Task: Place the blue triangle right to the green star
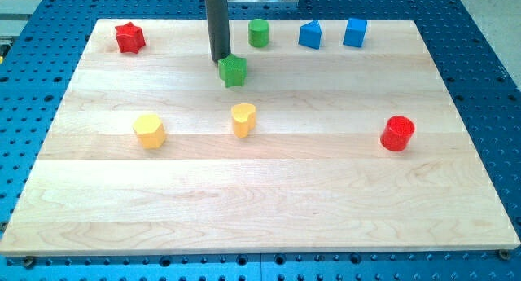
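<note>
The green star (234, 71) lies on the wooden board (260, 199) in its upper middle. The blue triangle (309, 35) sits near the view's top edge, up and to the right of the star, with a blue cube (355, 32) just to its right. My tip (220, 59) stands at the star's upper left edge, touching or nearly touching it. The rod rises straight up out of the view's top.
A green cylinder (259, 32) stands between my rod and the blue triangle. A red star (129, 37) is at the top left. A yellow hexagon (150, 131) and a yellow heart (243, 119) lie mid-board. A red cylinder (398, 133) is at the right.
</note>
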Controlling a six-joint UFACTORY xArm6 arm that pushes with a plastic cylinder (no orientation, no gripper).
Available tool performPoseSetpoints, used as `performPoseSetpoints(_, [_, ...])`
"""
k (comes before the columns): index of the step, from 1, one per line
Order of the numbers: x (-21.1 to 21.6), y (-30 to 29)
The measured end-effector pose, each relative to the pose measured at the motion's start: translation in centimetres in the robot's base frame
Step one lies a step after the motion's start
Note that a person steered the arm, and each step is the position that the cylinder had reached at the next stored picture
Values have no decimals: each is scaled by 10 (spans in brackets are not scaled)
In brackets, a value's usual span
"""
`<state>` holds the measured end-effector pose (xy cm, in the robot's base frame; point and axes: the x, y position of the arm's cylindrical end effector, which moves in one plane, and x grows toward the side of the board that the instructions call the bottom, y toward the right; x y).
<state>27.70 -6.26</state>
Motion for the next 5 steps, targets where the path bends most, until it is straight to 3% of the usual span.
performPoseSetpoints(2, [-71, 4])
performPoseSetpoints(4, [-85, 33])
performPoseSetpoints(5, [-65, 70])
